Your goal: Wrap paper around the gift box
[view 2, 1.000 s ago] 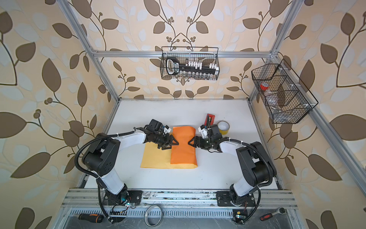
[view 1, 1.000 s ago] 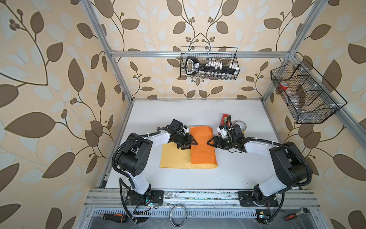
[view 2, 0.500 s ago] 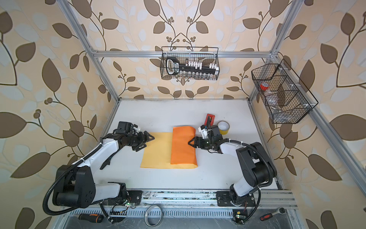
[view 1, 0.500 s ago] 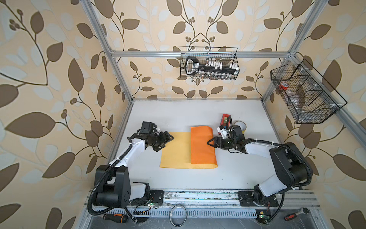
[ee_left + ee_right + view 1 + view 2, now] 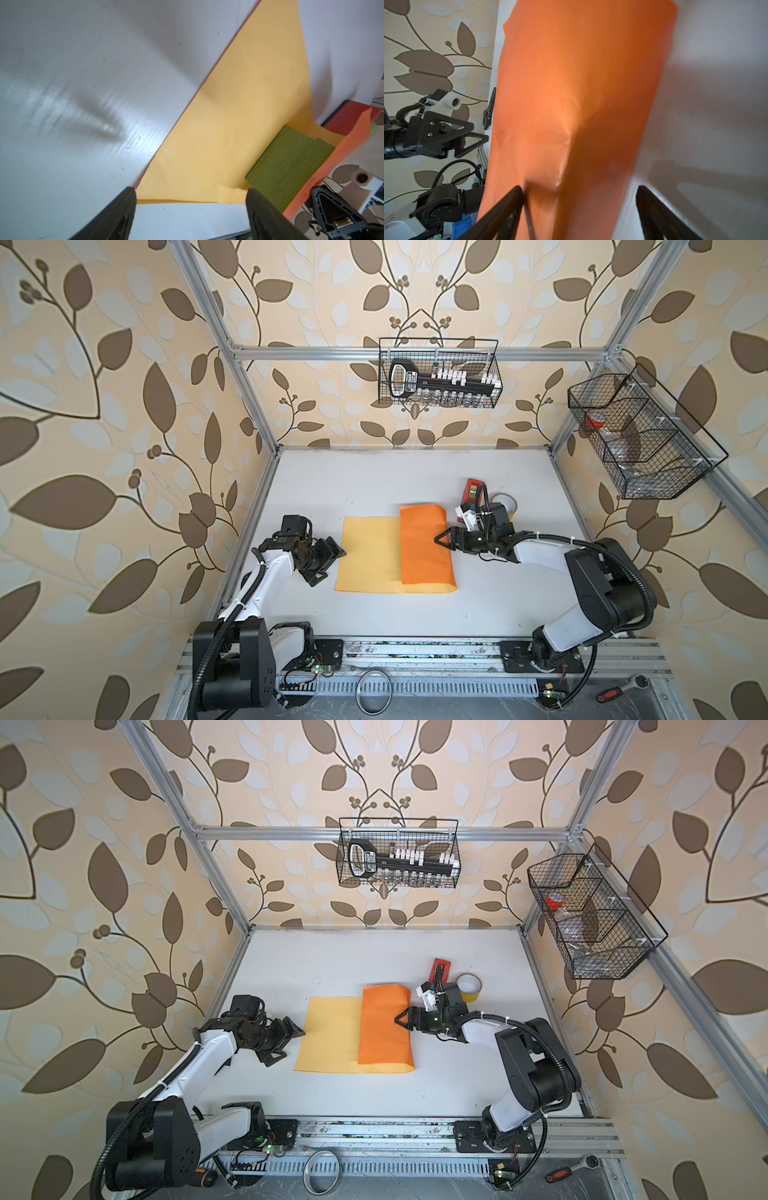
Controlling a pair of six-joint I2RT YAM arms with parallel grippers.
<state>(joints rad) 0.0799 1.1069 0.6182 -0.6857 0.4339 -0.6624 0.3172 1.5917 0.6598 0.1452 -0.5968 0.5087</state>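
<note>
The low green gift box with a finely textured lid [image 5: 286, 164] sits on the large thin sheet of paper [image 5: 370, 556], which lies tan face up. The box is under the sheet's glossy orange flap, folded over from the right, and the flap hides it in both top views. The left pincer [image 5: 330, 566] gapes wide and empty just beside the sheet's left edge. The right pincer [image 5: 441, 540] is spread wide too, gripping nothing, one finger [image 5: 508, 207] touching the flap. Behind it on the white counter [image 5: 374, 489] are a narrow red tape dispenser [image 5: 473, 486] and a yellow tape roll [image 5: 469, 986].
</note>
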